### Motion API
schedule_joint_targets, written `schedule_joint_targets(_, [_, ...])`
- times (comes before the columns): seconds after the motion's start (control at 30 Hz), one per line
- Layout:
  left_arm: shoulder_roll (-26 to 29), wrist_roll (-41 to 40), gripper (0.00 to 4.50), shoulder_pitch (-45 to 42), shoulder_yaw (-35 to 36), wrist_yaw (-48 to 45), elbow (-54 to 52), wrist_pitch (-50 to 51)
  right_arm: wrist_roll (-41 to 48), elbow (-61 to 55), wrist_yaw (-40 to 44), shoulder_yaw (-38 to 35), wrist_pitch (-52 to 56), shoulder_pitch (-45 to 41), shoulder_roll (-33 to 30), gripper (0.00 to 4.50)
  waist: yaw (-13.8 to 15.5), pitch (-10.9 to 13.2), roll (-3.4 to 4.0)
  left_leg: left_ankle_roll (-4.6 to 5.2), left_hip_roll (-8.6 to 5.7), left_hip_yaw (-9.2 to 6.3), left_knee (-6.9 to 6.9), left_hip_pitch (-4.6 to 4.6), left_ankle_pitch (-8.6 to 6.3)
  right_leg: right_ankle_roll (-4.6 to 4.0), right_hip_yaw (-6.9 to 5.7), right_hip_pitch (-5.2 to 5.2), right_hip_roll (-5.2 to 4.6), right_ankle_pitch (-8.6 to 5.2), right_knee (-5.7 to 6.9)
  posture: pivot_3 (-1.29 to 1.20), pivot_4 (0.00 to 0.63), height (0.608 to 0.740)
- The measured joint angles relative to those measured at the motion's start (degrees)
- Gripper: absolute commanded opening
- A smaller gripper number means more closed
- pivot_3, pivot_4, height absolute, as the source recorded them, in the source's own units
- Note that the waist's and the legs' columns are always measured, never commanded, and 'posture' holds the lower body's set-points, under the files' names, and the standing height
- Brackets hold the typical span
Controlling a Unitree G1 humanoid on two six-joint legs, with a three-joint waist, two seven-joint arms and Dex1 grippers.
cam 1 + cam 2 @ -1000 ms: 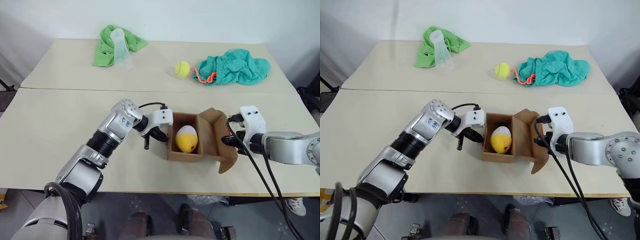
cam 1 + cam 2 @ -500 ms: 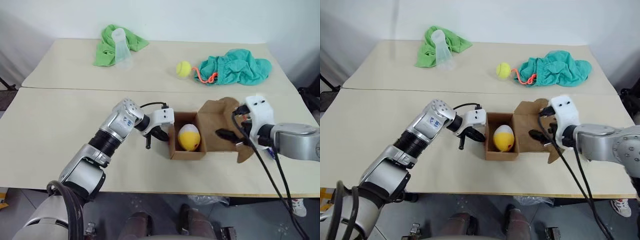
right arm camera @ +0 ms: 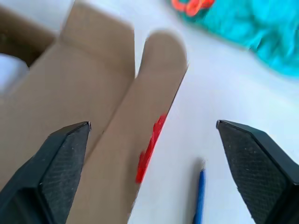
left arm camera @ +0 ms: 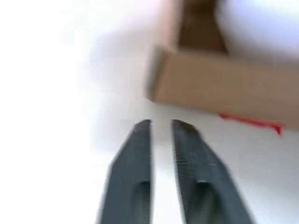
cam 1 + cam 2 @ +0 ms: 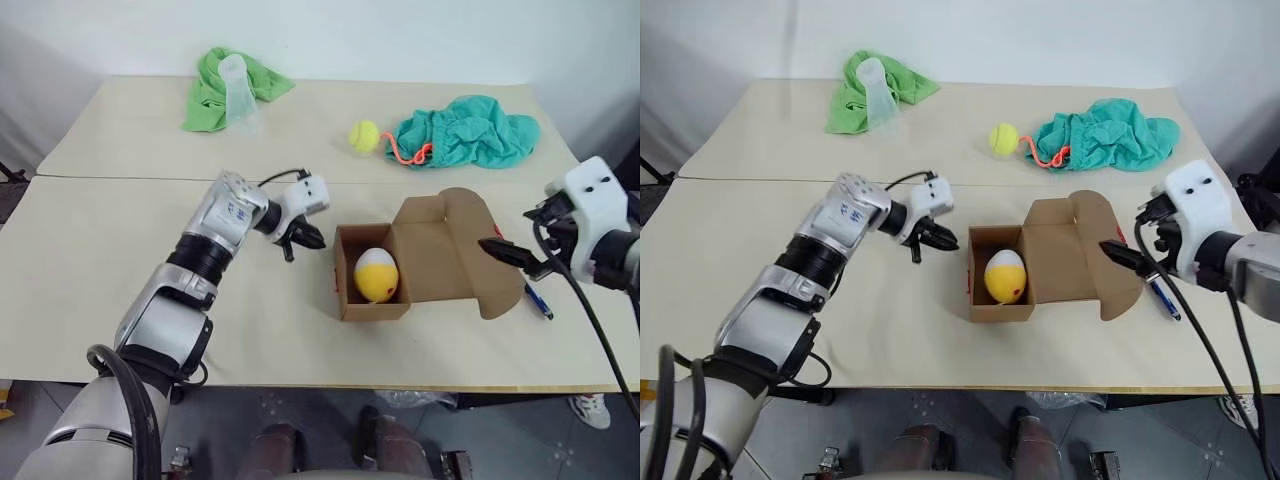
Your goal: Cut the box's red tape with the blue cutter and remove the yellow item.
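The right gripper (image 3: pixel 152 135) has its jaws wide apart above the box's (image 5: pixel 400 275) open lid; the left gripper (image 4: pixel 161 123) is slightly parted, empty, beside the box. On the beige table (image 5: pixel 100 260), the blue cutter (image 5: pixel 538 301) lies right of the lid, pointing diagonally away. The yellow item (image 5: pixel 376 275) sits inside the box.

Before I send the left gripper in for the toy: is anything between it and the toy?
Only the box's near wall. The left gripper hangs beside it; the toy lies uncovered, lid folded away, so from above nothing visible blocks it.
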Motion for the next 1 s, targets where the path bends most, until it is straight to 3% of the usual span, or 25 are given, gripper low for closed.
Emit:
schedule_joint_targets(0.13, [-0.40,-2.25,3.01,-4.86,2.85,-2.11,-0.14,0.56,-3.17,-3.37,8.30,-9.05,-2.16,6.65,0.85,4.50,0.06,0.01,-0.02,0.05,-0.09,0.05,0.00,0.00,-0.05,0.03,0.02,0.01,-0.01,0.01,-0.02,0.00,0.150,0.740])
schedule_joint_targets(0.3, [-4.23,-4.12,4.44,-6.18,0.84,-8.00,-5.89,1.87,-2.76,-9.99,14.72,-17.89,-6.26,9.73,8.11,4.50,0.07,0.04,-0.06,0.05,-0.15,0.05,0.01,0.03,-0.05,0.19,0.07,0.08,0.00,0.02,-0.08,0.00,0.150,0.740])
schedule_joint_targets(0.67, [-6.09,0.68,4.44,-1.26,-14.37,-16.17,-12.98,-3.60,-3.46,-22.07,17.43,-25.43,-8.76,23.19,17.23,4.50,-0.26,0.06,-0.02,-0.05,-0.05,0.31,0.03,0.37,-0.04,0.17,0.43,0.13,0.06,0.03,0.09,0.00,0.150,0.740])
schedule_joint_targets(0.87, [-7.19,4.42,4.44,-1.25,-16.89,-15.37,-11.82,-9.20,-2.98,-25.80,13.89,-26.64,-8.90,25.30,19.36,4.50,-0.10,0.06,-0.01,0.03,-0.05,0.30,0.04,0.35,-0.09,0.14,0.43,0.11,0.00,0.01,0.09,0.00,0.150,0.740])
schedule_joint_targets(1.0, [-8.23,5.25,3.62,-1.12,-16.96,-14.27,-9.71,-11.73,-2.77,-26.65,12.31,-26.64,-9.08,25.42,19.36,4.50,-0.06,0.06,-0.02,0.10,-0.07,0.30,0.07,0.34,-0.13,0.14,0.43,0.11,-0.02,0.01,0.09,0.00,0.150,0.740])
